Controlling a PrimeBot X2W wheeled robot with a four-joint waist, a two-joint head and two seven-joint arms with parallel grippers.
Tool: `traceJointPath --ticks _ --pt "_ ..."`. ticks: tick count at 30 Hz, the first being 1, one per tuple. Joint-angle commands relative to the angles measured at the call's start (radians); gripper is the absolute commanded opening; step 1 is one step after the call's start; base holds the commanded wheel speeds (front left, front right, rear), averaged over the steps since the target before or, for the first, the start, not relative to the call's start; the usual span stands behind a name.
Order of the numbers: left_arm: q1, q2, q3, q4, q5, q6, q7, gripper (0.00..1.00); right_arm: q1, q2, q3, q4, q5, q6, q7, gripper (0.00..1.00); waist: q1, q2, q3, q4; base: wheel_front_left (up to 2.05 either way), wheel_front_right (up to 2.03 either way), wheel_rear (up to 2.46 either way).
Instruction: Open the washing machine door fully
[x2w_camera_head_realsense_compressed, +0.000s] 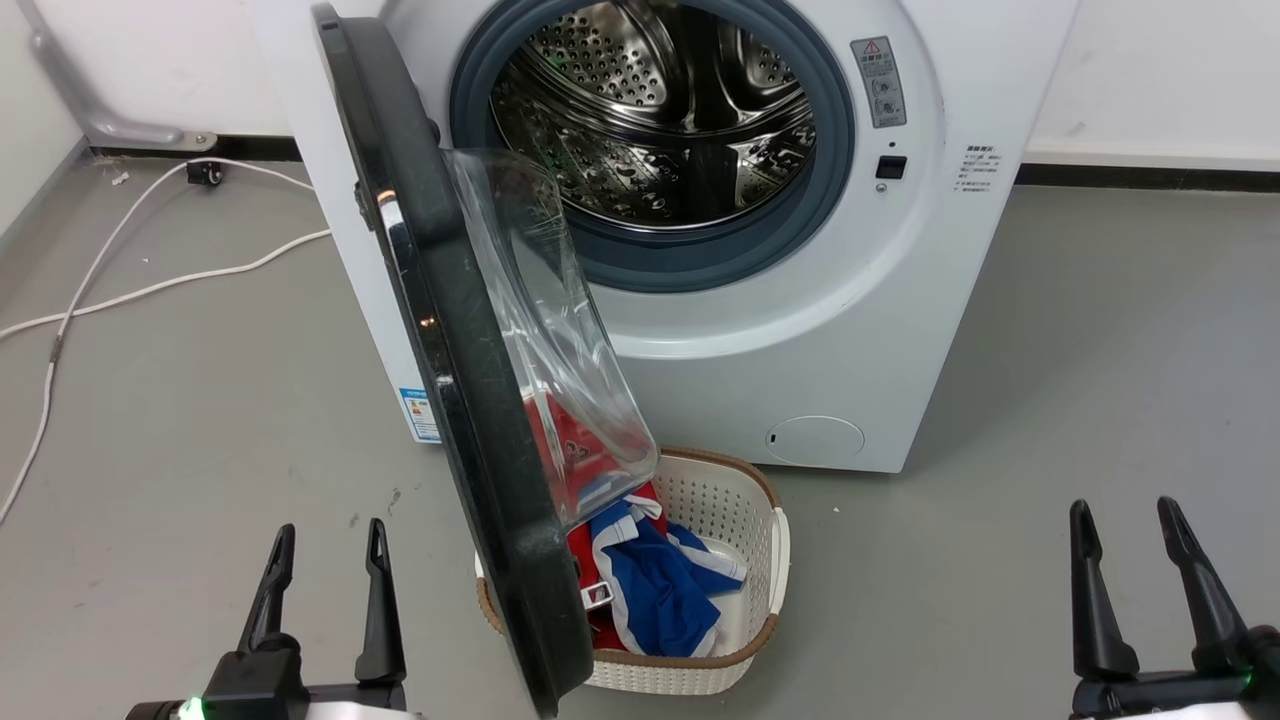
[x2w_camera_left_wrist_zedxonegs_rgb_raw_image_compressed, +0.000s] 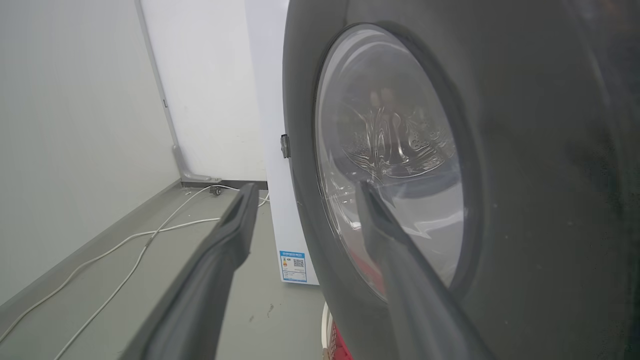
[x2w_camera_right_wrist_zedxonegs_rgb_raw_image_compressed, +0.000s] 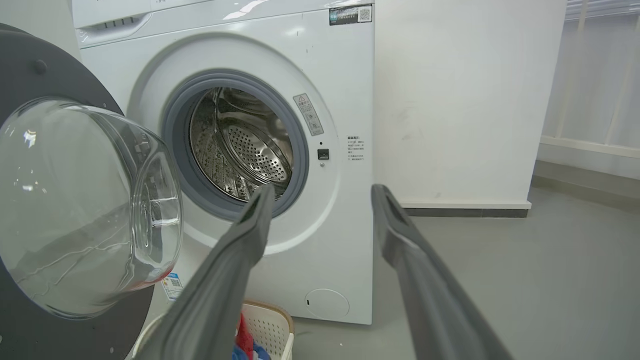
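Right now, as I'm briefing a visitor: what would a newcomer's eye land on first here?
The black washing machine door juts toward the camera at centre left, glass bowl bulging rightward. Behind it gapes the washing machine's steel drum; below sits a white basket of red and blue clothes.

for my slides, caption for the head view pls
Washing machine door standing open over laundry basket; left gripper and right gripper both open

Bright, even indoor light leaves only soft shadows on the floor (x2w_camera_head_realsense_compressed: 1050, 400). Glare glints off the steel drum (x2w_camera_head_realsense_compressed: 660, 110) and the glass of the washing machine door (x2w_camera_head_realsense_compressed: 465, 400). In the left wrist view the near left claw (x2w_camera_left_wrist_zedxonegs_rgb_raw_image_compressed: 305, 186) looks soft.
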Motion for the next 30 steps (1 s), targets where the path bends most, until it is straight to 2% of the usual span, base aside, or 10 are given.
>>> traceJointPath --ticks 1,19,20,21,24,30 --pt "0.011 0.000 0.000 -0.003 0.001 0.004 -0.003 1.00 0.016 0.006 -0.007 0.004 -0.011 0.000 -0.002 1.00 0.0000 -0.0001 0.001 0.001 0.00 0.00 0.00" --pt "0.016 0.000 -0.001 0.021 -0.009 -0.006 -0.003 1.00 0.061 0.015 -0.010 0.029 -0.026 0.000 -0.002 1.00 0.0000 -0.0001 0.004 -0.003 0.00 0.00 0.00" --pt "0.017 0.000 -0.002 0.029 -0.012 -0.010 -0.003 0.48 0.059 0.015 -0.010 0.029 -0.025 0.000 -0.002 1.00 0.0000 -0.0001 0.003 -0.002 0.00 0.00 0.00" --pt "0.016 0.000 -0.001 0.034 -0.013 -0.010 -0.003 0.01 0.057 0.015 -0.012 0.030 -0.024 0.000 -0.002 1.00 0.0000 -0.0001 0.003 -0.002 0.00 0.00 0.00" --pt "0.011 0.000 0.001 0.047 -0.015 -0.017 -0.003 0.00 0.052 0.015 -0.015 0.031 -0.021 0.000 -0.002 1.00 0.0000 -0.0001 0.001 0.000 0.00 0.00 0.00" --pt "-0.025 0.006 0.031 0.004 0.012 0.001 -0.003 0.00 0.051 0.015 -0.018 0.035 -0.012 0.000 -0.002 1.00 0.0000 -0.0001 -0.006 0.007 0.00 0.00 0.00"
